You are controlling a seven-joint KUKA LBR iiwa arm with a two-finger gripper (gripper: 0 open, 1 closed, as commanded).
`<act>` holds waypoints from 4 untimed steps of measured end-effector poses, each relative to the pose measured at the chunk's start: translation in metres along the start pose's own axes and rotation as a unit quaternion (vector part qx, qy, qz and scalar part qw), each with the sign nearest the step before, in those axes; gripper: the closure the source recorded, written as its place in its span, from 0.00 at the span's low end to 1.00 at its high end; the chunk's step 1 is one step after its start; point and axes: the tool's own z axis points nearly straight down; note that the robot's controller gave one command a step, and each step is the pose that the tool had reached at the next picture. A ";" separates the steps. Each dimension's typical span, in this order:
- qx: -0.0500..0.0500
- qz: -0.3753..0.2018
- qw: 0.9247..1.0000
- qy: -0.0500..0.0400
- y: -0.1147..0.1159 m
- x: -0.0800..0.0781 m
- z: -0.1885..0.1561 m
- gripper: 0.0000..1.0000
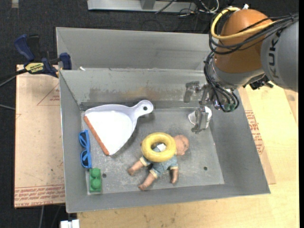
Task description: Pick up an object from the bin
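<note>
A grey metal bin (71, 127) with sloping walls and a scuffed flat floor sits in front of a dark floor.

In the near left corner of the bin lies a small green block (95, 179). Just beyond it, a pair of blue sunglasses (84, 148) lies along the left wall.

Near the middle of the floor a small doll (164, 167) lies flat. Its long axis runs from near left to far right, with the bare legs spread toward the near left and the head pointing far right, toward the gripper. A yellow ring (159, 147) rests on its chest, just left of the head.

Farther back and to the left lies a white dustpan (114, 127). Its orange lip faces near left, and its short handle, which has a hole in it, points far right.

The gripper (200, 122) hangs over bare floor to the right of centre, just beyond the doll's head and apart from it. I cannot tell how far the claw is open, and a small white object shows at its fingers. The arm (242, 37), with an orange cover and looped cables, comes in over the far right wall.
</note>
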 end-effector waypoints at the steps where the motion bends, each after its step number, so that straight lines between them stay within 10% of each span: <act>1: 0.000 0.000 1.000 -0.004 0.000 -0.001 -0.005 0.00; 2: 0.000 0.008 1.000 -0.004 0.014 0.024 0.067 0.00; 4: 0.000 -0.053 0.999 -0.005 0.028 0.045 0.108 0.00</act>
